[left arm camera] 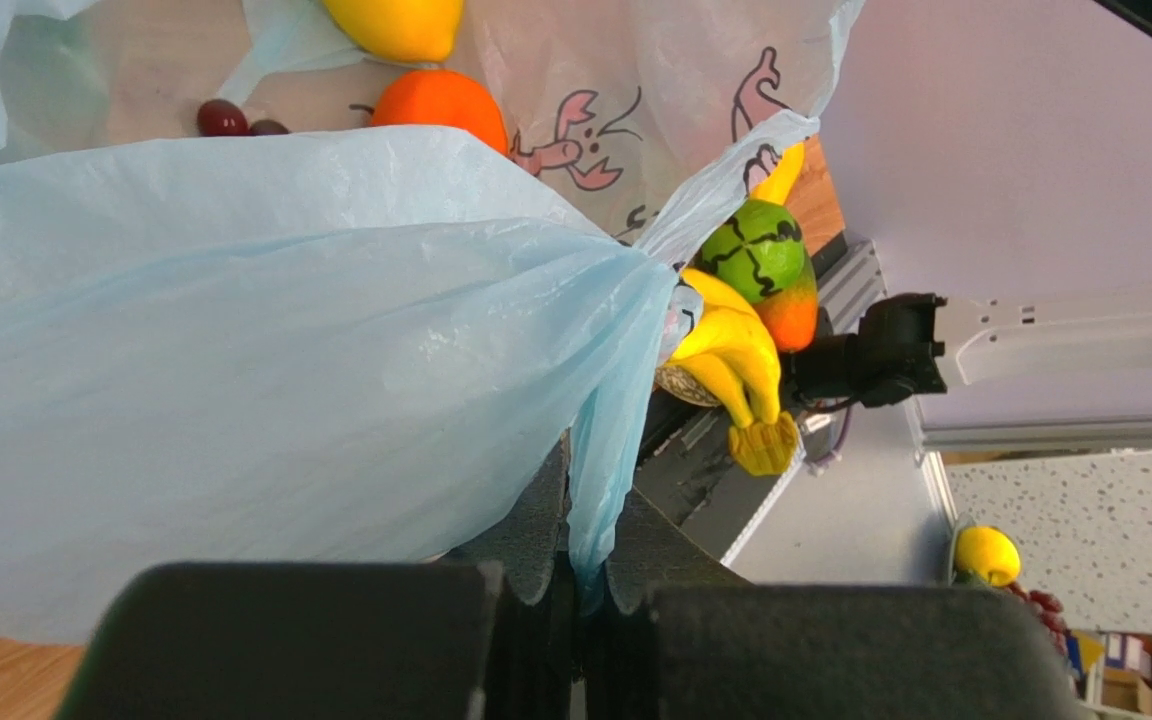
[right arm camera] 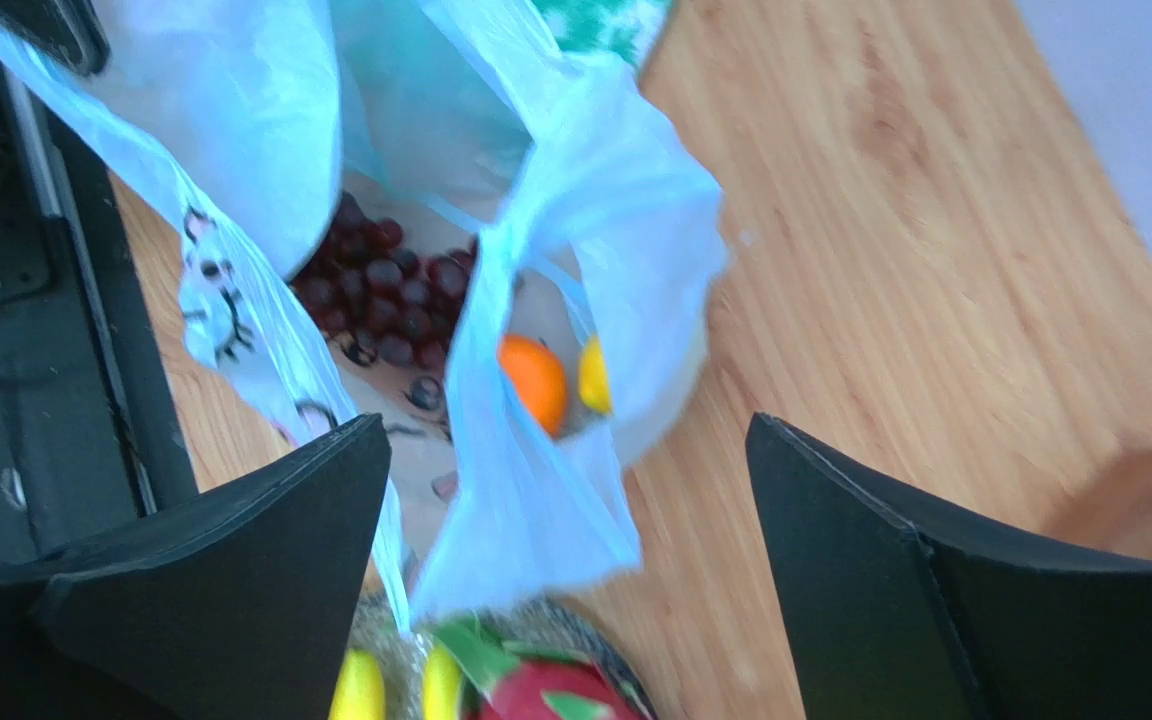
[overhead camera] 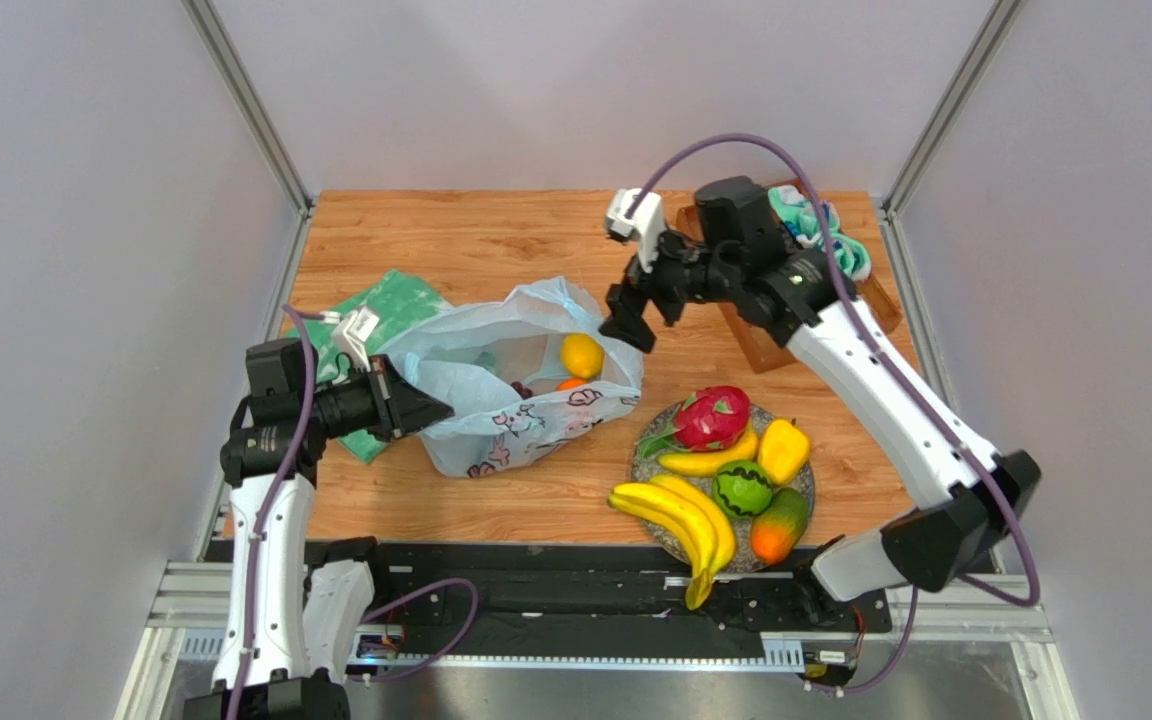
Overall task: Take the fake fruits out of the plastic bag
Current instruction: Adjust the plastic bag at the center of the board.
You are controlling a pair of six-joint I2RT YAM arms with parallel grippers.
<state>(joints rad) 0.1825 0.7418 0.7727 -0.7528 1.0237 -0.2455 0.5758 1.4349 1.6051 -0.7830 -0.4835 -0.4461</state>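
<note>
Grapes (right arm camera: 379, 285) inside plastic bag (right arm camera: 537, 510), clearest from right wrist

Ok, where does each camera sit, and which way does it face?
Top external: above and behind the bases, looking down on the wooden table; both arms show.
Left wrist: on the left arm, looking past the left gripper, shut on the plastic bag, toward the bananas.
Right wrist: on the right arm, looking down past the open right gripper into the bag at the grapes.
Shared: all three show the orange in the bag.

Pale-blue plastic bag (overhead camera: 515, 393), pink cartoon print
</note>
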